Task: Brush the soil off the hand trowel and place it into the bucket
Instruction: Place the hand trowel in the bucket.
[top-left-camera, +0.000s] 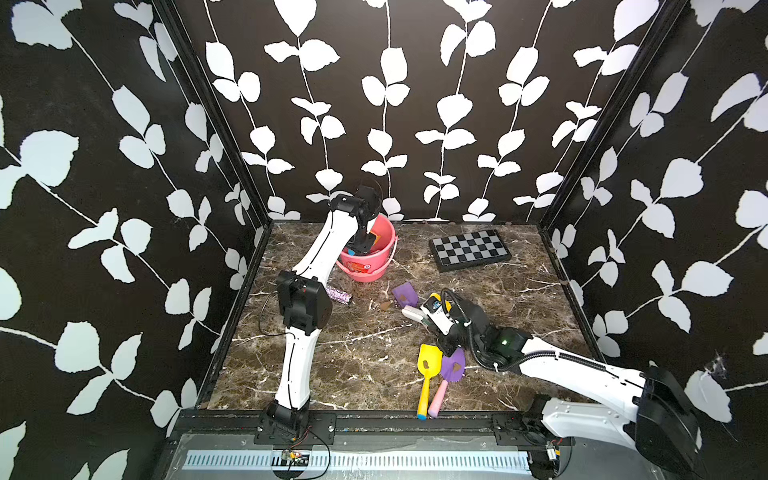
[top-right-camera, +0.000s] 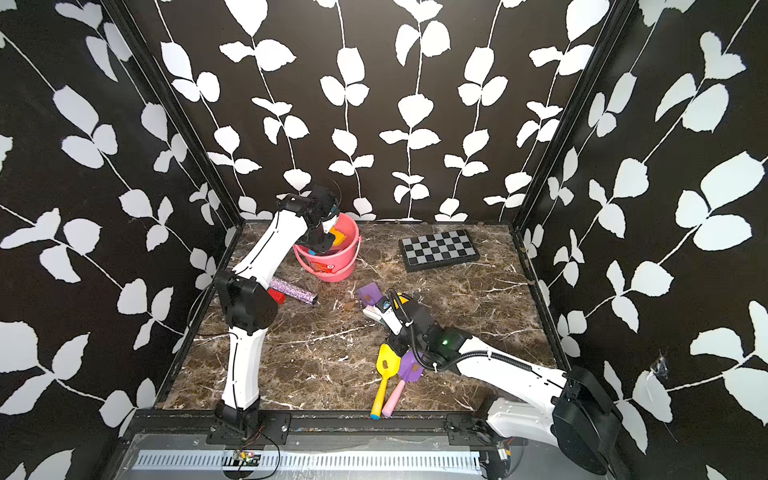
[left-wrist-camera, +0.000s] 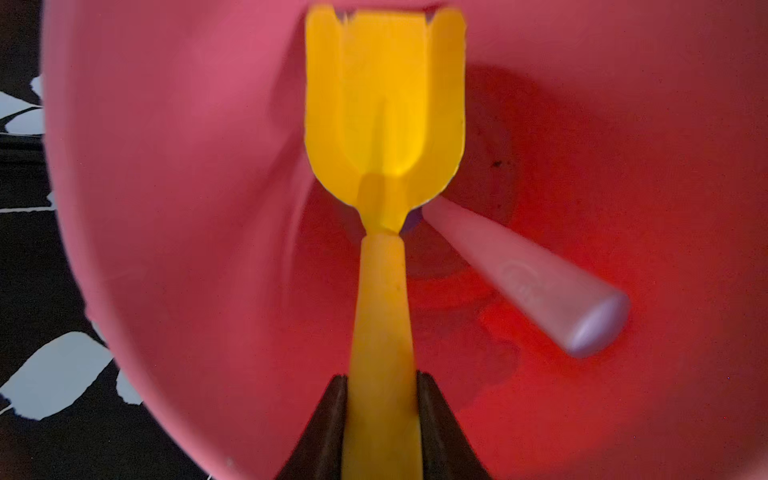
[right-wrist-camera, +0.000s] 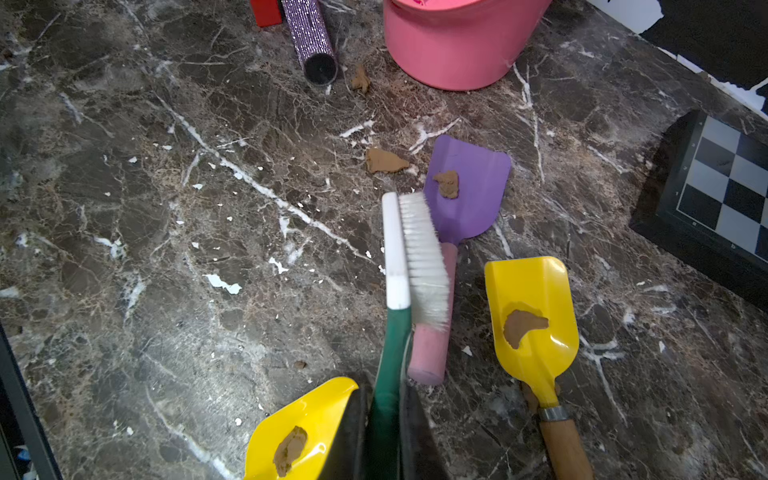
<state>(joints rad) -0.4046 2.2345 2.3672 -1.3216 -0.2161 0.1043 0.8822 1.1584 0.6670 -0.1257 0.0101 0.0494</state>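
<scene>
Your left tool (left-wrist-camera: 381, 378) is down inside the round salmon-pink plastic bucket (top-left-camera: 380, 266), which stands at the far left of the brown marbled tabletop (top-left-camera: 353, 357). Its jaws sit against both sides of the handle of a yellow plastic hand trowel (left-wrist-camera: 384, 104), with the blade pointing deeper in and its tip at the bucket's wall. The blade face shows no soil, so I judge this one brushed and ready to be let go. Gripping it at the handle end lets the blade enter first. A pale lilac handle (left-wrist-camera: 528, 274) of another trowel leans inside as well.

Your right tool (right-wrist-camera: 386, 399) is clamped on the green handle of a white-bristled scrubbing brush (right-wrist-camera: 415, 257), right of the bucket and nearer you. The bristles hang over the pink handle of a purple flat-bladed trowel (right-wrist-camera: 469, 191), whose blade carries a brown lump of soil (right-wrist-camera: 446, 183). A loose lump (right-wrist-camera: 384, 160) lies just left of that blade. The brush is parked there, I think, because this trowel comes next. Two more soiled trowels lie close by: a yellow wooden-handled trowel (right-wrist-camera: 532, 316) just right of it and a nearer yellow trowel (right-wrist-camera: 303, 432).
</scene>
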